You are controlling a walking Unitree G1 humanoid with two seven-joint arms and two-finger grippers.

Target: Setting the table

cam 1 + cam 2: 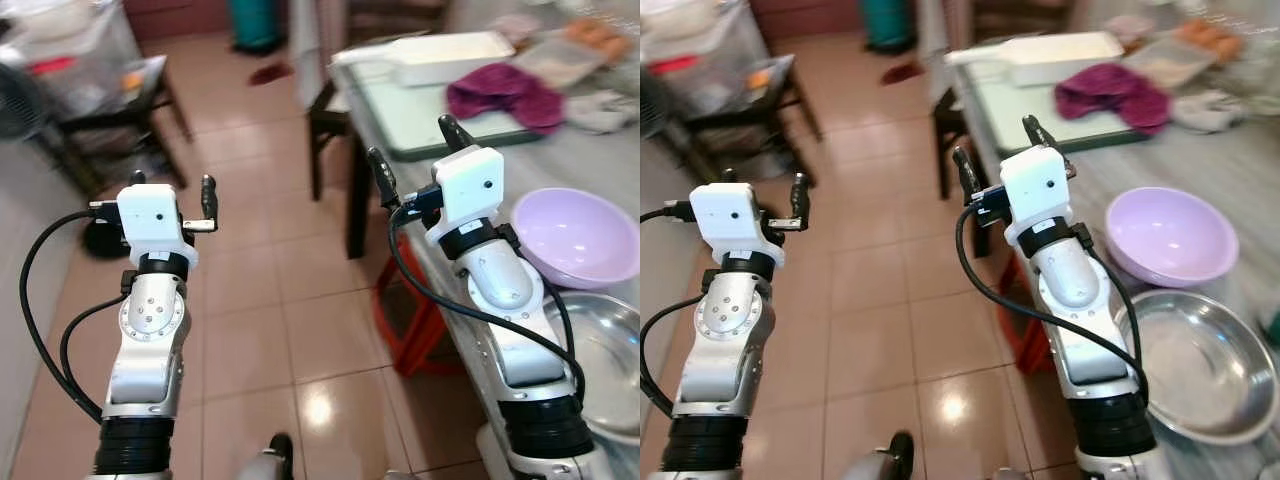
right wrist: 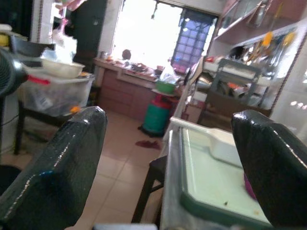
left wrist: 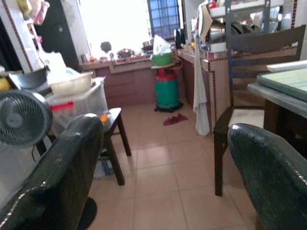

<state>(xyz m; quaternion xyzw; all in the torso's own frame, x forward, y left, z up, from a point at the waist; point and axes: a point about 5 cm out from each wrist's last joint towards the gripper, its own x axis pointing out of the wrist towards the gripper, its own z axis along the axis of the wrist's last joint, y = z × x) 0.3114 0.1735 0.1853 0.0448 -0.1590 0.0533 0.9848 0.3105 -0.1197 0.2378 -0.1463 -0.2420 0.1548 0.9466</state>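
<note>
Two grippers raised, both empty: left gripper (image 1: pixel 172 187) over the tiled floor (image 1: pixel 250 330), fingers spread apart; right gripper (image 1: pixel 415 152) at the near edge of the grey table (image 1: pixel 600 160), fingers likewise parted. On the table, two bowls: one lilac bowl (image 1: pixel 578 238) just beside the right arm, one steel basin (image 1: pixel 615 360) touching it on the near side. Farther along, one green tray (image 1: pixel 420 120) with one white dish (image 1: pixel 450 55) and one crumpled purple cloth (image 1: pixel 505 92). One dark wooden chair (image 3: pixel 249 96) beside the table, one red stool (image 1: pixel 410 320) under it. One fan (image 3: pixel 24 120), one green gas cylinder (image 3: pixel 168 88) by the far counter.
</note>
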